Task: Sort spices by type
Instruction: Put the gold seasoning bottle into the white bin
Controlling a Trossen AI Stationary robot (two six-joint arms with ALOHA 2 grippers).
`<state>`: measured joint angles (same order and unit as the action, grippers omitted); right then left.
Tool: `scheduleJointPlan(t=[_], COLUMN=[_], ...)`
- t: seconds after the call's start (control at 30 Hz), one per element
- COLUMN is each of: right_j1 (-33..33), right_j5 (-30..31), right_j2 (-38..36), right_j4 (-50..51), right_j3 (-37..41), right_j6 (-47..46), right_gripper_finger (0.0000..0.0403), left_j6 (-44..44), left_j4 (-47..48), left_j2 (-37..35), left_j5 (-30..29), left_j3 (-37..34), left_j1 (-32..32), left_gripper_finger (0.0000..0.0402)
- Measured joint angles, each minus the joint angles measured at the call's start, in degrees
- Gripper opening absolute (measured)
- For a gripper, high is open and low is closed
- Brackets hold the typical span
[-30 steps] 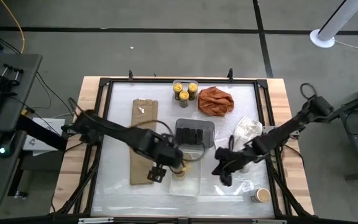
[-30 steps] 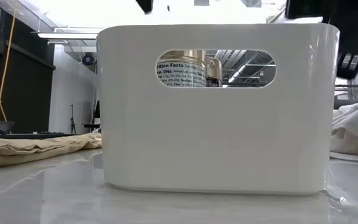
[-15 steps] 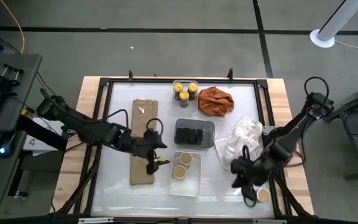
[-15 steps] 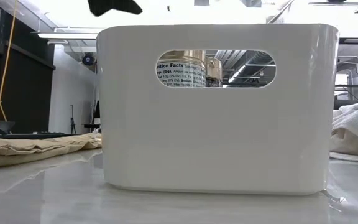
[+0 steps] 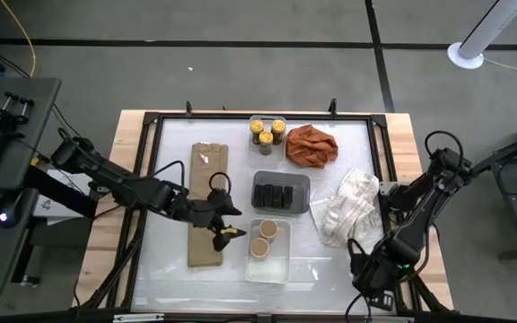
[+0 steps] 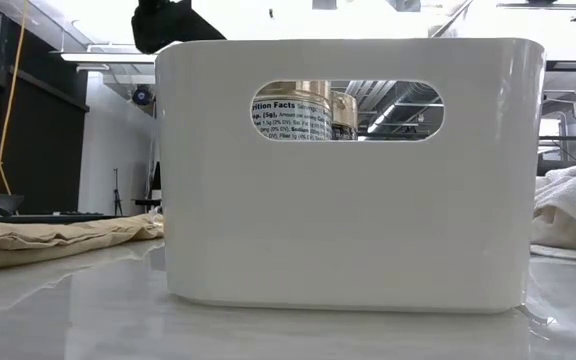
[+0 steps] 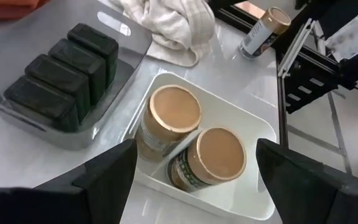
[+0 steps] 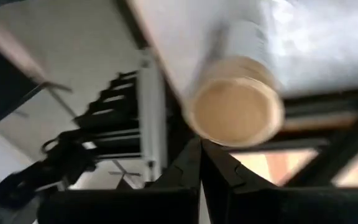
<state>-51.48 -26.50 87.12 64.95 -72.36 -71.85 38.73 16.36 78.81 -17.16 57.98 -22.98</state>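
— Hovering at the table's near right corner: right gripper (image 5: pixel 375 283), fingers pressed together on nothing, last tub (image 8: pixel 235 109) just ahead.
— Left gripper (image 5: pixel 224 235) spread wide beside white tray (image 5: pixel 282 266), two tubs (image 7: pixel 166 115) inside. Jars (image 5: pixel 267 131), tins (image 5: pixel 280 194) grouped. One to go.

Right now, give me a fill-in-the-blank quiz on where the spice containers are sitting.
The white tray holds ___ tan-topped tubs.
The grey tray holds ___ dark tins.
The lone tub outside the trays stands nearest the ___ gripper.
The jars at the table's far edge have ___ lids.
Missing words: two; four; right; yellow.
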Motion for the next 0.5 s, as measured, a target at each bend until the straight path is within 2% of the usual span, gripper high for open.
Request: scheduleJointPlan(t=[0.2, 0.5], right_j1=[0.0, 1.2], right_j5=[-0.5, -1.5], right_j2=[0.0, 1.2], right_j4=[6.1, 5.1], right_j3=[0.2, 0.2], right_j6=[-3.0, -2.7], right_gripper_finger=[0.0000, 0.0000], left_j6=[-0.4, -0.4], left_j4=[0.0, 0.0], left_j2=[0.0, 0.0], left_j5=[0.0, 0.0], left_j3=[0.0, 0.0], left_j1=[0.1, 0.1], left_gripper_finger=[0.0314, 0.0314])
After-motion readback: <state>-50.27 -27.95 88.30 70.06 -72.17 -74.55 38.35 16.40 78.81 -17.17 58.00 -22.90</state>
